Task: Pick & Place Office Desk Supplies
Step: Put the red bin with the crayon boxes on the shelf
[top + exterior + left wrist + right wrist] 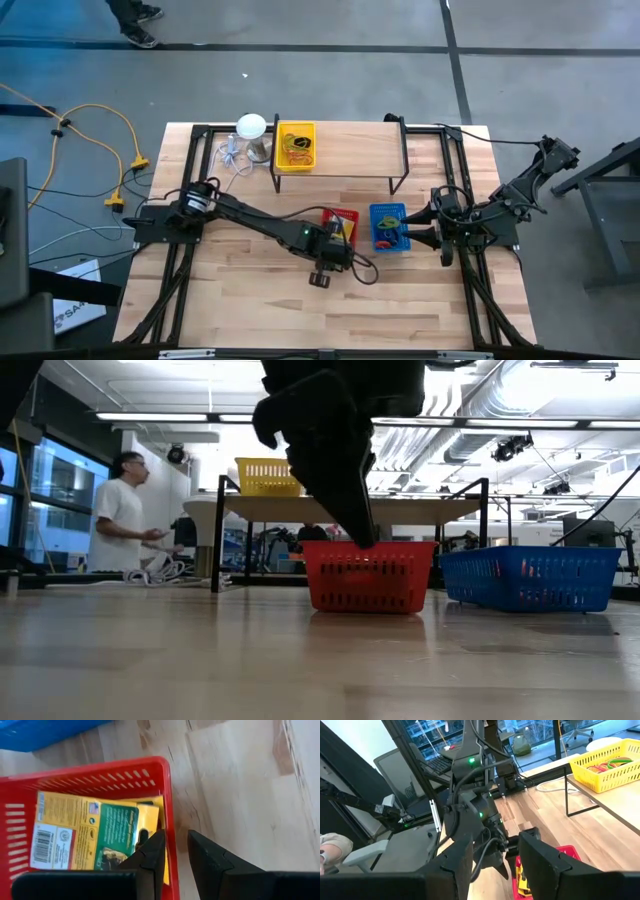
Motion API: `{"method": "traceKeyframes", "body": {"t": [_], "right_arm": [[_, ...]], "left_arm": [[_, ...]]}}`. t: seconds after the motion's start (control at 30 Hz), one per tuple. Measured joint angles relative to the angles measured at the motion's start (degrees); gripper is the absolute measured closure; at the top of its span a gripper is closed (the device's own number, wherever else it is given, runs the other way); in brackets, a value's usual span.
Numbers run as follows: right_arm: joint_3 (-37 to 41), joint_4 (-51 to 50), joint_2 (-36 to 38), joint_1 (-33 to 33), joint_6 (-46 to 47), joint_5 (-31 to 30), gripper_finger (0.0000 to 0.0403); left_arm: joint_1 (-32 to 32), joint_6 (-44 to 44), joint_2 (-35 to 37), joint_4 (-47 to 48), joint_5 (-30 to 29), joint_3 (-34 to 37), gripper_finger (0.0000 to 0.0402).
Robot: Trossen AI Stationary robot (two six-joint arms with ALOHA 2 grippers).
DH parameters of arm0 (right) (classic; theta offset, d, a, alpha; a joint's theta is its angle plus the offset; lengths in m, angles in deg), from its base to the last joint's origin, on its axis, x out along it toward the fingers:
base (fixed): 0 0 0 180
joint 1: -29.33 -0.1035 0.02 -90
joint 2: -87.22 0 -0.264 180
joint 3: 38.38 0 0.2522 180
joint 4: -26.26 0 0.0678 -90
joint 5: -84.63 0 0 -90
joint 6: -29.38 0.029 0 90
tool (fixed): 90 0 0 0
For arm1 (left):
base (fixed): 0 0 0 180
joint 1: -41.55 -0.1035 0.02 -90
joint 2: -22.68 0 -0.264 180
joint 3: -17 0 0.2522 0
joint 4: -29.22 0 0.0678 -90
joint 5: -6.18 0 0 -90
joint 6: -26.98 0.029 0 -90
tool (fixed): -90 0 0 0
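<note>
Yellow-and-green card boxes (pixel 95 837) lying flat inside red basket (pixel 167 795), mid-table beside blue basket (pixel 388 228). Left gripper (pixel 175 851) straddling the red rim, fingers slightly parted, grasping nothing. Right gripper (pixel 492 857) parked beside blue basket, parted, empty.

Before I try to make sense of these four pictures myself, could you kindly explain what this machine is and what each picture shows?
It is a robot with two dark arms at a wooden table. One picture looks straight down, one looks level across the tabletop, and two come from cameras on the wrists.

The left gripper straddles the rim of a red basket holding yellow-and-green card boxes; its fingers are slightly apart and hold nothing. The right gripper waits beside a blue basket, holding nothing.

A yellow basket with coloured rubber bands sits on a raised shelf, near a white round-topped object. A person stands beyond the table.
</note>
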Motion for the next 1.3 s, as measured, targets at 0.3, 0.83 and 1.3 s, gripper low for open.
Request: {"method": "traceKeyframes", "body": {"t": [0.3, 0.83, 1.3], "right_arm": [[0.0, 0.0, 0.0, 0.0, 0.0, 0.0, 0.0256], [0.0, 0.0, 0.0, 0.0, 0.0, 0.0, 0.0256], [0.0, 0.0, 0.0, 0.0, 0.0, 0.0, 0.0256]], "left_arm": [[0.0, -0.4, -0.9, 1.4, 1.6, 0.0, 0.0325], [-1.9, -0.9, -3.4, 2.7, 6.1, 0.0, 0.0325], [-2.1, -1.0, -3.6, 2.6, 6.0, 0.0, 0.0325]]}}
